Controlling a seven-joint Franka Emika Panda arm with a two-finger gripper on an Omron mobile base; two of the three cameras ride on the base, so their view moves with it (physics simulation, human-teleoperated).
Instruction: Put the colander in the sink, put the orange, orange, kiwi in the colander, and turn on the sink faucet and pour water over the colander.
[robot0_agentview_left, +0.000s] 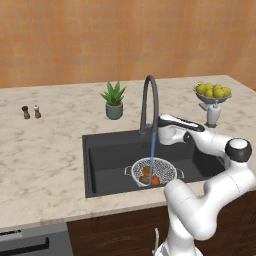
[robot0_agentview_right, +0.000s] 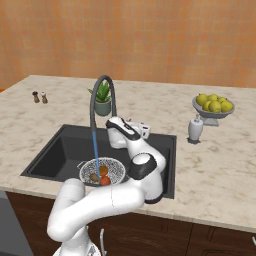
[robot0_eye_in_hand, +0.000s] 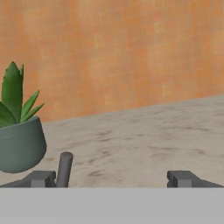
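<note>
Running in a thin blue line, the water (robot0_agentview_left: 152, 150) falls from the tall dark faucet (robot0_agentview_left: 149, 102) into the colander (robot0_agentview_left: 154, 171). The colander sits in the dark sink (robot0_agentview_left: 107, 155), near the front wall. Inside it lie three fruits: two oranges (robot0_agentview_left: 151, 176) and one brown kiwi (robot0_agentview_right: 94, 177). So the job looks almost done, or done.

The gripper (robot0_eye_in_hand: 111, 178) is up by the faucet, just beside the small lever (robot0_eye_in_hand: 64, 168). Its two fingers stand wide apart and hold nothing. In the hand view, the lever pokes up just inside one finger.

The colander is likely light and stiff, made of thin metal mesh. Wet, it may be slippery. The best place to hold it looks like one of its two small wire handles or the rim. The fruits are round, so they may roll and slip. The kiwi is probably softer and should not be squeezed hard. The lever is small and stiff, so a push from the side should move it.

On the counter (robot0_agentview_left: 45, 150) there are also one green plant in a pot (robot0_agentview_left: 114, 100), one bowl of yellow lemons (robot0_agentview_left: 213, 93), one white bottle (robot0_agentview_left: 213, 115) and two little shakers (robot0_agentview_left: 31, 112).
</note>
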